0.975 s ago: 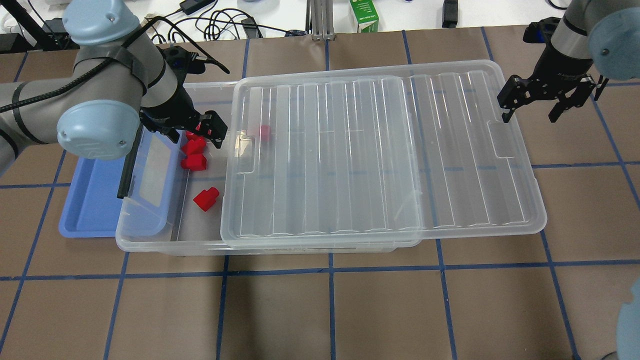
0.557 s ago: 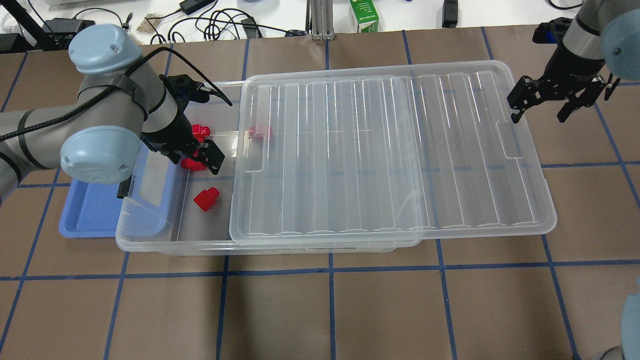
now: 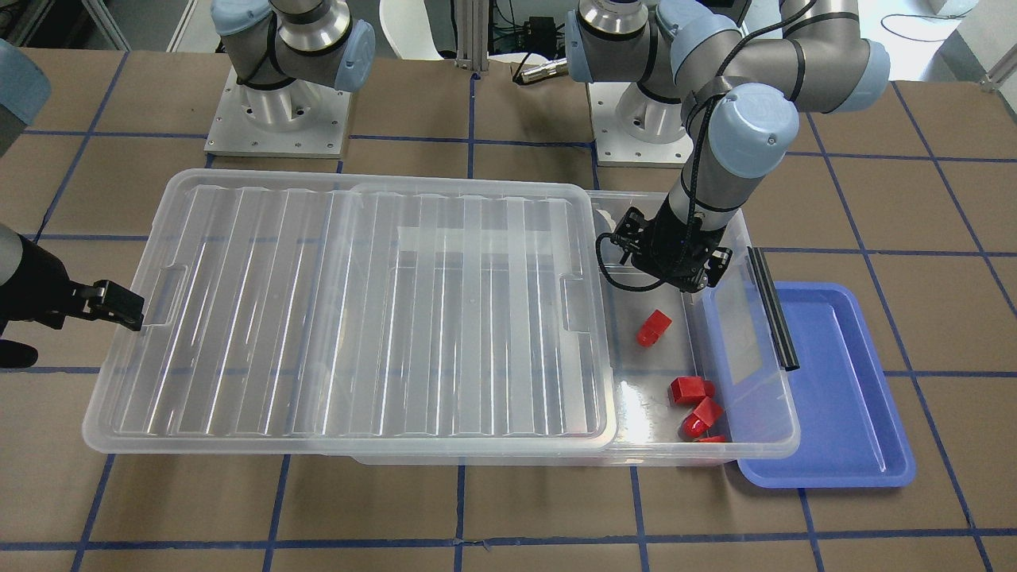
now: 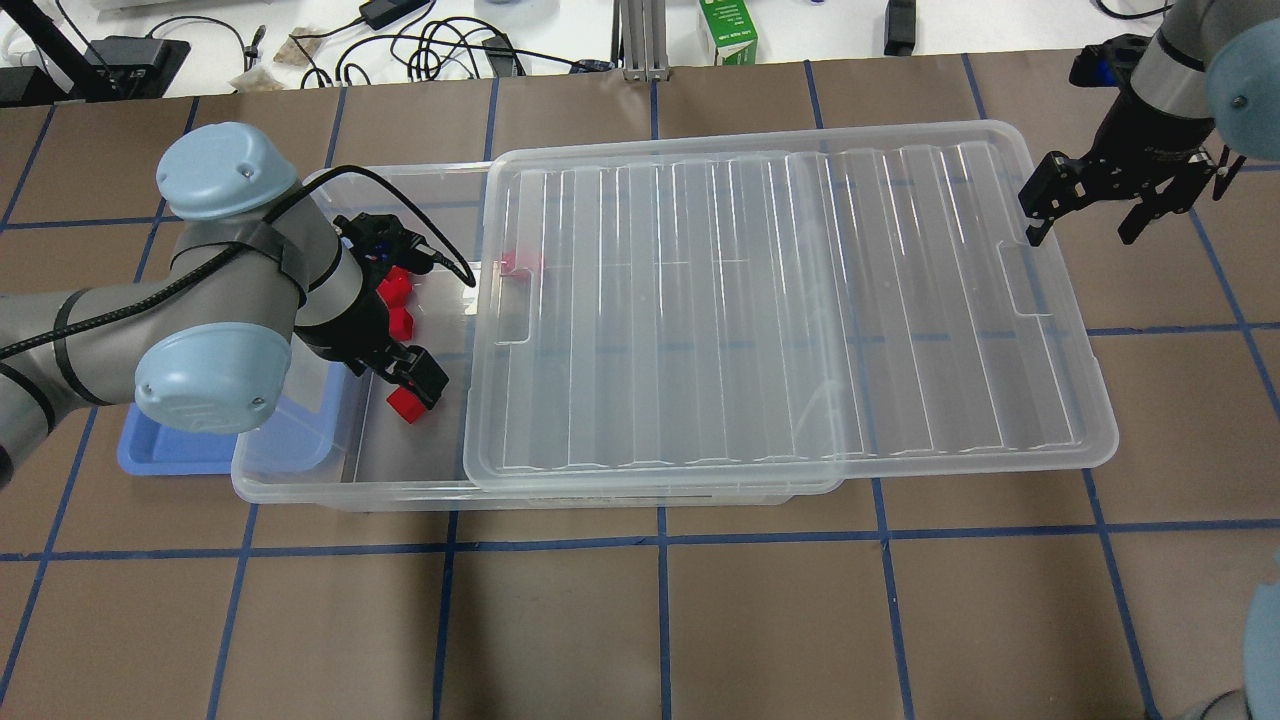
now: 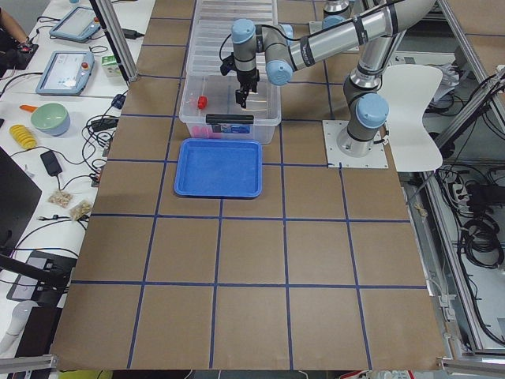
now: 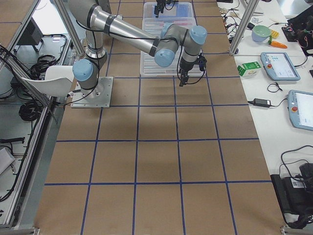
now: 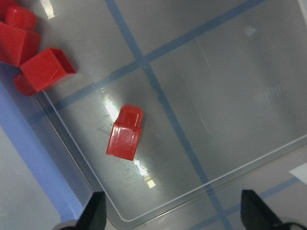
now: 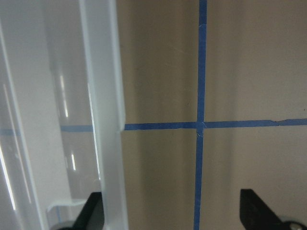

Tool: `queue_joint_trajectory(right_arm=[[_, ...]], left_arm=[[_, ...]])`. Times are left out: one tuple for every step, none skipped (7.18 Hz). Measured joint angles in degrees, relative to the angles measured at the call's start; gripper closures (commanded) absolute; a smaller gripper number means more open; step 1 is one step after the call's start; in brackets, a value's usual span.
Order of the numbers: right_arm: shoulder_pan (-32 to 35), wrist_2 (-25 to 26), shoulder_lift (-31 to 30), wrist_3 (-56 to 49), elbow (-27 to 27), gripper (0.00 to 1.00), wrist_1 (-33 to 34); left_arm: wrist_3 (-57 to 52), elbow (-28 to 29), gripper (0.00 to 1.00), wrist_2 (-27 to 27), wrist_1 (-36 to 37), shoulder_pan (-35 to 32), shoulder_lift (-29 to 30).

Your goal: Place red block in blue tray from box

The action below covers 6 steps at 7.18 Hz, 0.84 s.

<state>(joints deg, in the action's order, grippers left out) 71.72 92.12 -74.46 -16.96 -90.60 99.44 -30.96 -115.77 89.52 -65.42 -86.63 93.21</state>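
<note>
I see the red block (image 7: pixel 124 133) lying on its side on the clear floor of the box (image 4: pixel 340 492). The ribbed lid (image 4: pixel 780 300) sits slid aside, that end uncovered. The blue tray (image 3: pixel 842 381) lies flat, one edge under the box's rim.

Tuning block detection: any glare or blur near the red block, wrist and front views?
Left wrist view: red block sharp, small glare spots on the box floor beside it. Front-facing view: bright reflection on the box floor by the other red blocks; lid streaked with highlights.
</note>
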Motion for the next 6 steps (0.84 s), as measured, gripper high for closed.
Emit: queue_joint_trajectory(right_arm=[[0.00, 0.04, -0.14, 0.02, 0.11, 0.00, -0.06], [0.00, 0.06, -0.40, 0.07, 0.21, 0.00, -0.18], [0.07, 0.05, -0.84, 0.15, 0.33, 0.00, -0.32], [0.22, 0.00, -1.66, 0.26, 0.73, 0.00, -0.80], [0.42, -0.06, -2.87, 0.39, 1.66, 0.00, -2.27], [0.54, -0.15, -4.39, 0.53, 2.88, 0.00, -4.81]], left_arm=[[-0.54, -1.38, 0.00, 0.02, 1.87, 0.10, 0.31], [-1.37, -2.44, 0.00, 0.04, 4.25, 0.25, 0.97], [-2.43, -3.14, 0.00, 0.28, 6.25, 0.41, 1.69], [-3.76, -3.52, 0.00, 0.82, 7.60, 0.63, 2.26], [-4.79, -3.83, 0.00, 1.25, 8.99, 0.81, 2.84], [-5.08, -4.18, 0.01, 1.44, 10.28, 0.97, 3.46]])
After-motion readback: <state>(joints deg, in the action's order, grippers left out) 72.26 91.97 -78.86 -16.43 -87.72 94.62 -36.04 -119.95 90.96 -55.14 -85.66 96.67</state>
